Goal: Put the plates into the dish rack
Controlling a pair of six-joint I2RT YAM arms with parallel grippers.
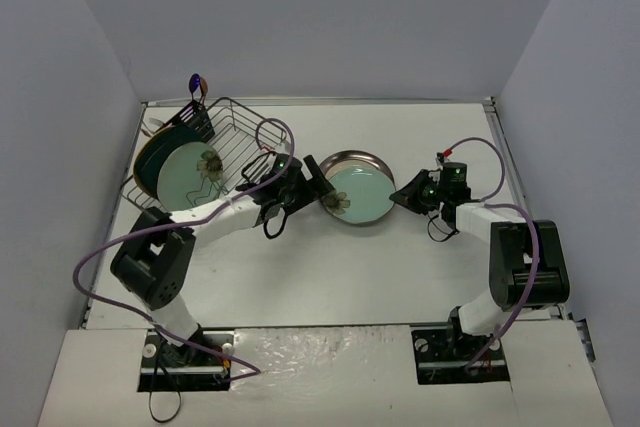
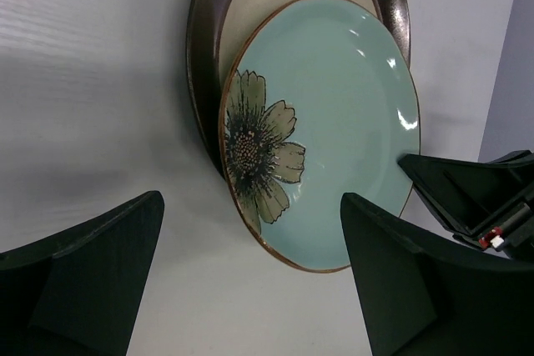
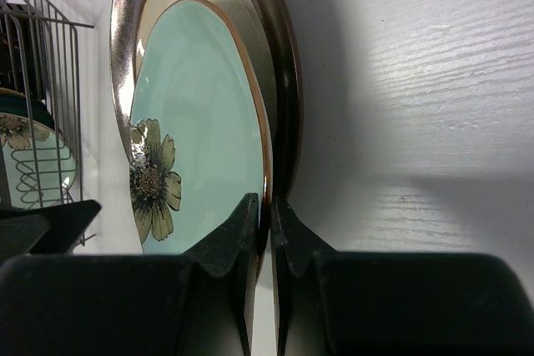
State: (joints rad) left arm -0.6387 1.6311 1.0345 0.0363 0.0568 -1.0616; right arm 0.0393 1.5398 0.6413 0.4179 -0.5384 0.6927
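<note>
On white table (image 1: 400, 277) between grey walls (image 1: 320, 17), left hand (image 1: 316, 185) agape, right hand (image 3: 267, 231) pinching flower plate (image 1: 362, 194) rim

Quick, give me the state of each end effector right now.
Left end effector: open, holding nothing.
Right end effector: shut on the rim of the flower plate.

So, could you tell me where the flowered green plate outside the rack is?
In the top view, the flowered green plate lies mid-table on a larger dark-rimmed plate, between the left gripper and right gripper.
</note>
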